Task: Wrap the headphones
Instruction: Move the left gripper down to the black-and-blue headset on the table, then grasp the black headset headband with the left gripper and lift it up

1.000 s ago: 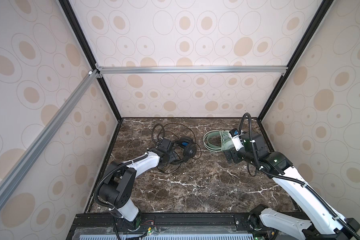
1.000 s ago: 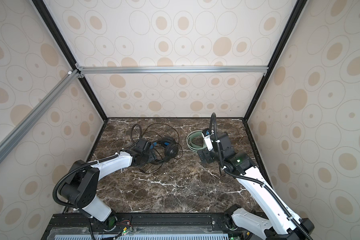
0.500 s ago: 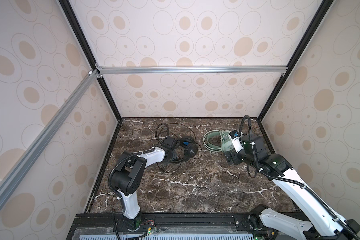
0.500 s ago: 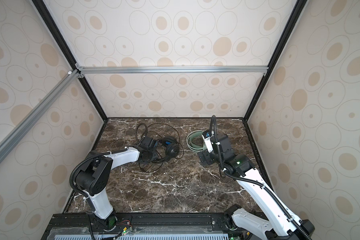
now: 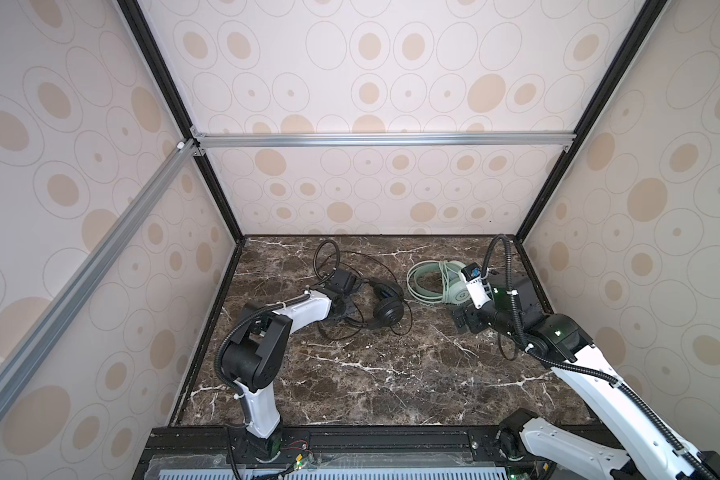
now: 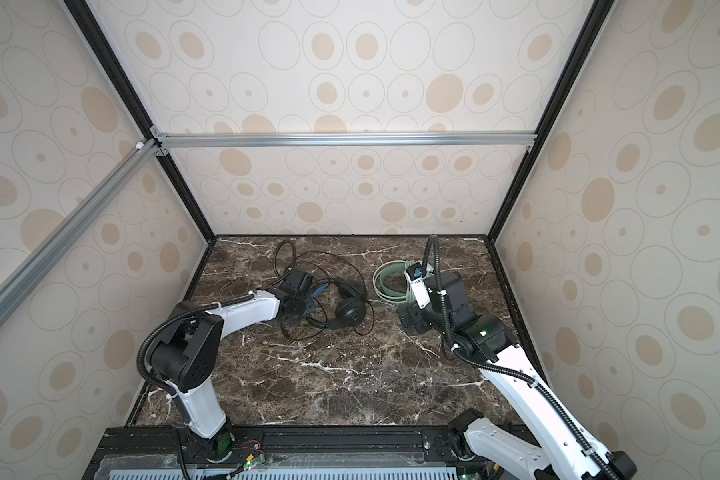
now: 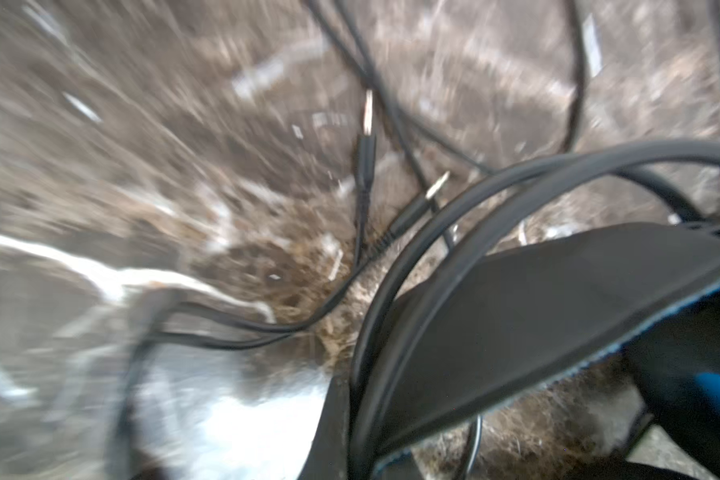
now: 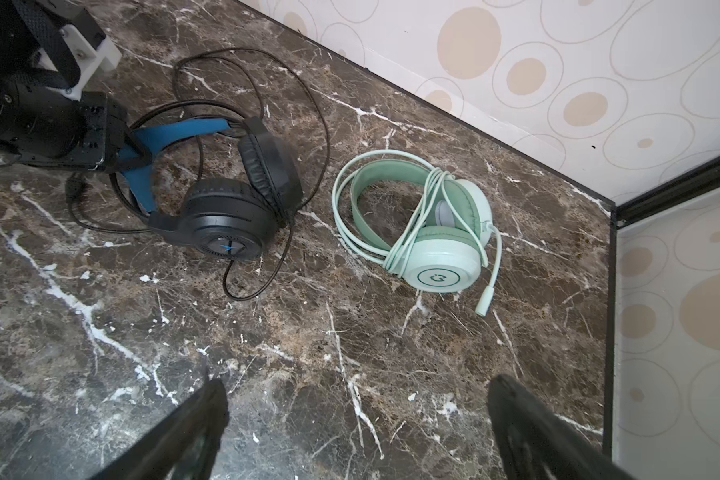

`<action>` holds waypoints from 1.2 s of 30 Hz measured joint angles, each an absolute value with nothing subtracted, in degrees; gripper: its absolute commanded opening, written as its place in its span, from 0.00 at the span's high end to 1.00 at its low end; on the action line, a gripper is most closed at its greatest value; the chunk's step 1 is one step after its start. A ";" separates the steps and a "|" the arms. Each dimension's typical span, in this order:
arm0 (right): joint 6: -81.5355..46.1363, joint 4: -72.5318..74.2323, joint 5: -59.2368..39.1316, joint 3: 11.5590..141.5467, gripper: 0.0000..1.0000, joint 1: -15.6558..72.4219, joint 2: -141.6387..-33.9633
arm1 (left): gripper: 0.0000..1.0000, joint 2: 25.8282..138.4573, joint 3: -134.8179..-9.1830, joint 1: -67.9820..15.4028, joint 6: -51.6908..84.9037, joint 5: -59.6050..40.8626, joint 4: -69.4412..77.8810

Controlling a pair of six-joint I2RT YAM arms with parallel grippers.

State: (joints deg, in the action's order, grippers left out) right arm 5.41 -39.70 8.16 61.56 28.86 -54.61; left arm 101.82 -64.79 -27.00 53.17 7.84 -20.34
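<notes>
The mint-green plastic headset (image 8: 445,266) on the far right has a paler, whitish cord (image 8: 416,216), and the black plastic headset (image 8: 225,220) left of it has a bright blue inner band (image 8: 175,131) and a thin black cord (image 8: 327,145). The stone tabletop (image 5: 371,374) is dark brown with white cracks, and the walls (image 5: 371,83) are cream with tan spots in thin rings.
</notes>
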 measured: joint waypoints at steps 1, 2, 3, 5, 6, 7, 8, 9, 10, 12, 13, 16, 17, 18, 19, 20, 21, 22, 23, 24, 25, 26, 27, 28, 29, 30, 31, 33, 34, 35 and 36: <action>5.45 -39.42 7.27 61.43 0.00 28.86 -54.39 | 1.00 100.36 -65.30 -26.98 51.94 8.62 -21.47; 5.48 -39.11 6.50 61.39 0.00 28.86 -54.19 | 1.00 98.72 -65.82 -26.98 50.78 9.50 -22.65; 5.48 -38.68 5.52 61.39 0.00 28.86 -54.00 | 1.00 96.77 -66.37 -26.98 49.54 10.48 -23.86; 5.45 -37.65 3.64 61.41 0.00 28.86 -53.74 | 1.00 92.58 -68.03 -26.98 47.00 12.23 -26.15; 5.43 -37.30 2.50 61.49 0.00 28.86 -53.71 | 1.00 90.32 -69.14 -26.98 45.69 13.06 -27.18; 5.41 -36.86 0.95 61.65 0.00 28.86 -53.74 | 1.00 88.07 -70.43 -26.98 44.27 13.93 -28.16; 5.37 -36.60 -0.40 61.84 0.00 28.86 -53.84 | 1.00 86.02 -71.66 -26.98 42.96 14.63 -28.95; 5.17 -36.12 -2.24 62.24 0.00 28.86 -54.02 | 1.00 83.96 -73.03 -26.98 41.58 15.22 -29.76; 4.95 -35.33 -4.08 62.63 0.00 28.86 -54.24 | 1.00 82.04 -74.59 -26.98 40.14 15.64 -30.37; 3.92 -33.23 -7.38 63.35 0.00 28.86 -54.74 | 1.00 79.40 -78.04 -26.98 37.54 16.03 -32.03; 3.42 -32.05 -8.99 63.77 0.00 28.86 -55.09 | 1.00 78.43 -80.14 -26.98 36.16 16.01 -32.69; 1.89 -28.53 -13.28 65.01 0.00 28.86 -56.64 | 1.00 77.41 -85.08 -26.98 32.97 15.03 -34.04; 1.54 -27.40 -14.55 65.30 0.00 28.86 -57.14 | 1.00 77.32 -86.06 -26.98 32.18 14.37 -34.28; 1.08 -25.96 -15.94 65.45 0.00 28.86 -57.63 | 1.00 77.32 -87.15 -26.98 31.46 13.47 -34.61; 0.62 -24.56 -17.23 65.47 0.00 28.86 -57.95 | 1.00 77.34 -88.14 -26.98 30.79 12.45 -35.07; 0.34 -23.57 -18.26 65.47 0.00 28.86 -58.17 | 1.00 77.34 -88.77 -26.98 30.39 11.62 -35.42; 0.08 -22.37 -19.62 65.47 0.00 28.86 -58.39 | 1.00 77.36 -89.41 -26.98 29.95 10.57 -35.75; -0.19 -21.15 -20.95 65.47 0.00 28.86 -58.59 | 1.00 77.34 -89.93 -26.98 29.63 9.61 -35.90; -0.23 -19.97 -22.35 65.47 0.00 28.86 -58.78 | 1.00 77.34 -90.52 -26.98 29.34 8.45 -36.07; -0.25 -19.03 -23.46 65.47 0.00 28.86 -58.96 | 1.00 77.34 -91.07 -26.98 29.12 7.44 -36.07; -0.32 -17.87 -24.73 65.47 0.00 28.86 -59.22 | 1.00 77.34 -91.57 -26.98 29.04 6.31 -36.03; -0.40 -16.97 -25.67 65.47 0.00 28.86 -59.53 | 1.00 77.34 -92.20 -26.98 29.02 5.13 -36.03; -0.45 -16.29 -26.26 65.47 0.00 28.86 -59.79 | 1.00 77.34 -92.64 -26.98 28.95 4.21 -35.94; -0.51 -15.51 -26.92 65.47 0.00 28.86 -60.14 | 1.00 77.34 -93.30 -26.98 28.88 3.20 -35.94; -0.64 -14.90 -27.35 65.47 0.01 28.80 -60.49 | 1.00 77.34 -93.84 -26.98 28.86 2.31 -35.86; -0.73 -14.26 -27.68 65.47 0.02 28.80 -60.82 | 1.00 77.34 -94.35 -26.98 28.88 1.39 -35.73; -0.89 -13.69 -28.08 65.47 0.02 28.69 -61.14 | 1.00 77.34 -94.74 -26.98 28.91 0.47 -35.33; -1.08 -12.84 -28.69 65.47 0.03 28.53 -61.60 | 1.00 77.30 -95.13 -26.98 28.99 -1.17 -34.28; -1.19 -12.34 -28.91 65.45 0.04 28.47 -61.73 | 1.00 77.30 -95.18 -26.98 29.12 -1.96 -33.74; -1.23 -11.86 -29.10 65.45 0.05 28.38 -61.82 | 1.00 77.30 -95.26 -26.98 29.28 -2.72 -33.30; -1.28 -11.35 -29.30 65.45 0.05 28.32 -61.82 | 1.00 77.34 -95.48 -26.98 29.39 -3.49 -33.15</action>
State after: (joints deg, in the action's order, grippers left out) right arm -1.28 -11.35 -29.30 65.45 28.32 -61.82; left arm 77.34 -95.48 -26.98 29.39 -3.49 -33.15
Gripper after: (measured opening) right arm 0.956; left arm 0.081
